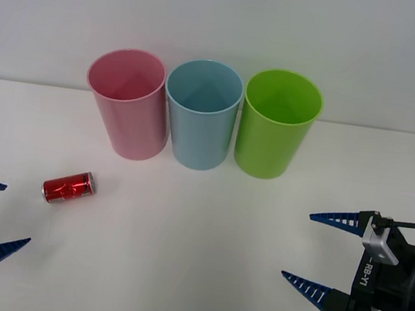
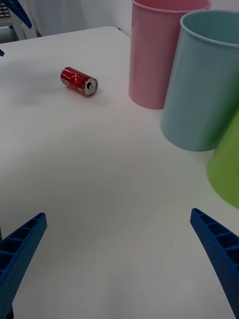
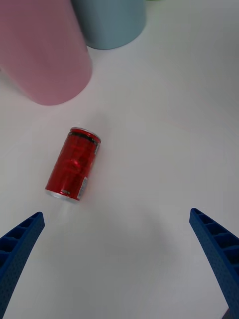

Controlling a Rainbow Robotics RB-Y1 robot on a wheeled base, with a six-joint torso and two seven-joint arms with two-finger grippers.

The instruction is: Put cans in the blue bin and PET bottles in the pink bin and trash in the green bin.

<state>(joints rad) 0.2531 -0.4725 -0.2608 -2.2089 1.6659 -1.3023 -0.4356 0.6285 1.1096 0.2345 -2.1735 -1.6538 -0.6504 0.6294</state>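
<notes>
A small red can [image 1: 68,187] lies on its side on the white table, front left of the pink bin [image 1: 126,101]. The blue bin [image 1: 200,116] stands in the middle of the row and the green bin [image 1: 277,127] at its right. My left gripper [image 1: 17,214] is open near the table's front left, a short way from the can [image 3: 73,164], with nothing between its fingers. My right gripper [image 1: 297,245] is open and empty at the front right, facing the can [image 2: 78,81] across the table. PET bottles and trash are out of view.
The three bins stand upright and close together near the table's [image 1: 198,224] back edge, against a white wall. Wide bare tabletop lies between the two grippers and in front of the bins.
</notes>
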